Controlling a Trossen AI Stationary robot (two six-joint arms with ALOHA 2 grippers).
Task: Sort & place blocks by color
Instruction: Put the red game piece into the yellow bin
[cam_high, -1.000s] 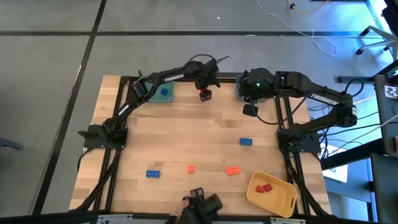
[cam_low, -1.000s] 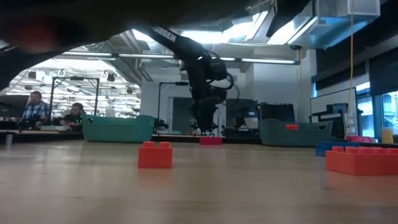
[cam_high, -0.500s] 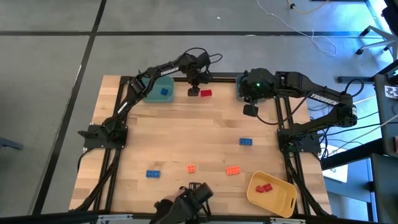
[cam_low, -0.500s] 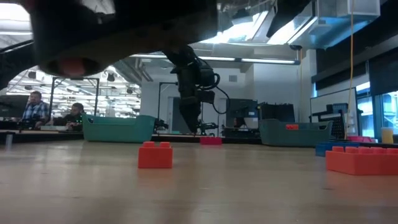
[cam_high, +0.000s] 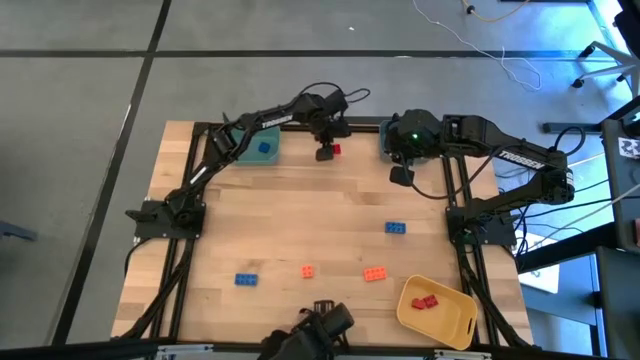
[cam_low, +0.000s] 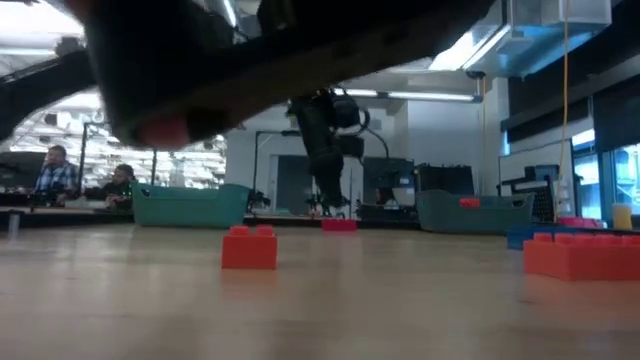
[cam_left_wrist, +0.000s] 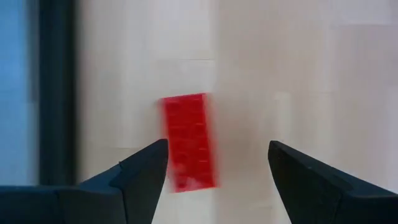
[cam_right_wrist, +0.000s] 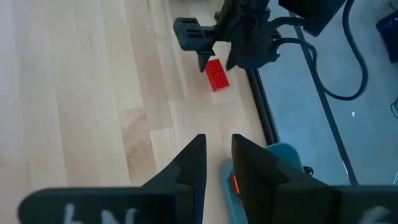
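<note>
Surface (cam_high: 300, 215) first: I see bare wood running toward me from the far edge, so any retreat goes that way, with the teal bin (cam_high: 258, 147) off to one side. My left gripper (cam_left_wrist: 217, 163) hangs over the red block (cam_left_wrist: 189, 142) with jaws wide, while the right gripper (cam_right_wrist: 216, 163) waits near the far right corner, jaws narrowly parted. Light, rigid and slick-sided I judge it, lying flat near that far edge, so I'd pinch across its short width.

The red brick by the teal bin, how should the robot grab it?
Probably from straight above, pinching the red brick's two long sides. It lies flat on the table, oblong, and the open left gripper hovers over it, one finger at its long edge.
</note>
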